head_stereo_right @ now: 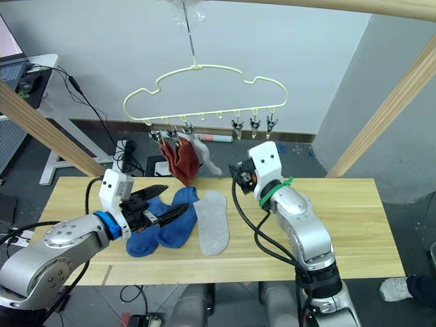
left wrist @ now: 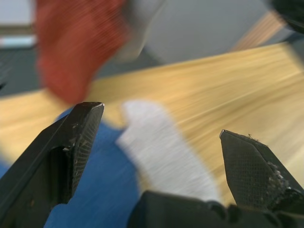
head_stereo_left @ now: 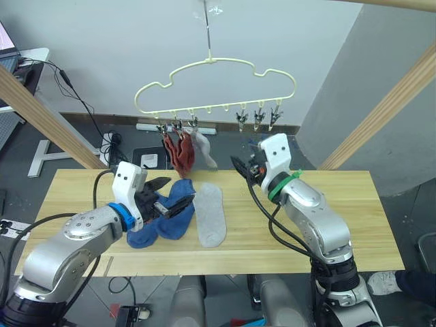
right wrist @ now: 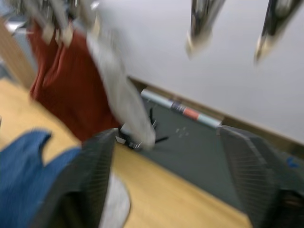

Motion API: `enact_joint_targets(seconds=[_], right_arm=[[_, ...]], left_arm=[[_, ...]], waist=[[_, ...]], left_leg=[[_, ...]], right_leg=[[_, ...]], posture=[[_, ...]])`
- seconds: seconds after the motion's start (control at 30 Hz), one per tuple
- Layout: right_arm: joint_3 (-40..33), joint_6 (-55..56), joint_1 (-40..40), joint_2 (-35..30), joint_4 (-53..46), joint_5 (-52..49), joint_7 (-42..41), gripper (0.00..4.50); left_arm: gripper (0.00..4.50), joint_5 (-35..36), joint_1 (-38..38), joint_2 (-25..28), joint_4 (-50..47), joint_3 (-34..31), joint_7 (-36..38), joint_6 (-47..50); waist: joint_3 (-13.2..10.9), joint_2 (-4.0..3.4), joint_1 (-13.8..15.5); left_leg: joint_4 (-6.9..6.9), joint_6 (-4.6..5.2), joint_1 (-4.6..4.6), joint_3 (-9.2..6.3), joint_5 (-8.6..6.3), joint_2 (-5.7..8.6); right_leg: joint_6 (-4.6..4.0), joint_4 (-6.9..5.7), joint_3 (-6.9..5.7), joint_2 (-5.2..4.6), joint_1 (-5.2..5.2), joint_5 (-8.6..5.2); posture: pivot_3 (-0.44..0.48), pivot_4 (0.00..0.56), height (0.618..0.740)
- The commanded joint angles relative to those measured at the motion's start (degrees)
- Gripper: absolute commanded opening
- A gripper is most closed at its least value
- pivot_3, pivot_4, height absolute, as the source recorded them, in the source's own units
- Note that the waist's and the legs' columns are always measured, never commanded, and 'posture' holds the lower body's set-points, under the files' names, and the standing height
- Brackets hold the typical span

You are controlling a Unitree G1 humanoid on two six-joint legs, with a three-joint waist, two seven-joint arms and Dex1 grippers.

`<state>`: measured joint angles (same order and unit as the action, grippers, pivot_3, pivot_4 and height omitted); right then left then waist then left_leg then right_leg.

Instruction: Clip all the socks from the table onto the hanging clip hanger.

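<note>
L claw [head_stereo_left: 165, 195]: jaws wide, empty, over blue socks [head_stereo_left: 163, 221] on desk [head_stereo_left: 327, 211]. Grey sock [head_stereo_left: 210, 214] lies at their 3 o'clock. R claw [right wrist: 166, 180]: wide, empty. Clip hanger [head_stereo_left: 214, 85] holds 2 red socks [head_stereo_left: 178, 153], 1 grey.

Surroundings behind and beside the work area

Two thick light wooden beams slant up, one at the left [head_stereo_left: 41, 112] and one at the right [head_stereo_left: 385, 112], before a pale grey wall [head_stereo_left: 122, 48]. On the dark grey floor [head_stereo_left: 75, 146] lie a white power strip [head_stereo_left: 146, 127], black cables [head_stereo_left: 82, 102] and the white metal foot of a desk [head_stereo_left: 48, 153].
</note>
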<state>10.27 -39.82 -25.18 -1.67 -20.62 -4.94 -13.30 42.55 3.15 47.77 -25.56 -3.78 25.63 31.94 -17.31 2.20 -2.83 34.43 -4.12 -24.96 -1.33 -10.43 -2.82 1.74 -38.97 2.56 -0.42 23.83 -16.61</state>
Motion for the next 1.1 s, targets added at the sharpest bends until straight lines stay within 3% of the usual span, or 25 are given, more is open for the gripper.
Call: enact_joint_targets(seconds=[0.03, 0.13, 0.23, 0.83, 1.1], right_arm=[[-1.32, -0.60, -2.08, 1.62, -2.79, 0.81, 3.60, 3.30], [-1.83, -0.06, -3.62, 2.14, -2.03, 0.77, 4.81, 3.30], [-1.45, 1.11, -4.96, 1.90, -0.60, 1.56, 5.56, 2.71], [-0.52, 4.75, -11.03, 5.53, 3.86, 0.38, 6.13, 2.71], [-2.17, 6.90, -12.77, 6.52, 7.63, -0.48, 5.73, 2.71]], left_arm=[[4.50, -4.31, 2.32, -0.92, -1.10, -2.51, 1.82, -4.40], [4.50, -5.77, 4.12, -2.59, -0.38, -3.17, 2.36, -5.26], [4.50, -6.44, 4.91, -3.72, -1.41, -3.05, 3.34, -4.96], [4.50, -6.22, 8.58, -7.13, -5.69, -4.15, 5.59, -2.82], [4.50, -2.91, 11.64, -9.91, -6.87, -5.91, 4.34, -1.11]], waist=[[0.01, 0.01, -0.06], [0.01, 0.01, -0.08], [0.02, 0.02, -0.17], [0.04, 0.05, -0.37], [0.04, 0.05, -0.29]], left_leg=[[0.00, 0.01, -0.01, 0.00, 0.00, 0.01], [0.00, 0.02, -0.04, 0.02, -0.01, 0.04], [0.01, 0.02, -0.09, 0.02, -0.01, 0.05], [0.30, 0.03, -0.38, -0.10, 0.00, 0.02], [0.46, 0.04, -0.44, -0.15, 0.00, 0.03]], right_leg=[[0.00, 0.01, -0.01, 0.01, 0.00, 0.00], [0.00, 0.01, 0.00, 0.03, 0.01, 0.00], [-0.01, 0.00, -0.02, 0.03, 0.04, 0.01], [-0.28, -0.17, -0.16, 0.06, 0.20, 0.19], [-0.29, -0.33, -0.20, 0.06, 0.20, 0.20]], posture=[[-0.049, 0.281, 0.740], [-0.050, 0.276, 0.740], [-0.049, 0.273, 0.740], [-0.036, 0.267, 0.740], [-0.030, 0.272, 0.740]])
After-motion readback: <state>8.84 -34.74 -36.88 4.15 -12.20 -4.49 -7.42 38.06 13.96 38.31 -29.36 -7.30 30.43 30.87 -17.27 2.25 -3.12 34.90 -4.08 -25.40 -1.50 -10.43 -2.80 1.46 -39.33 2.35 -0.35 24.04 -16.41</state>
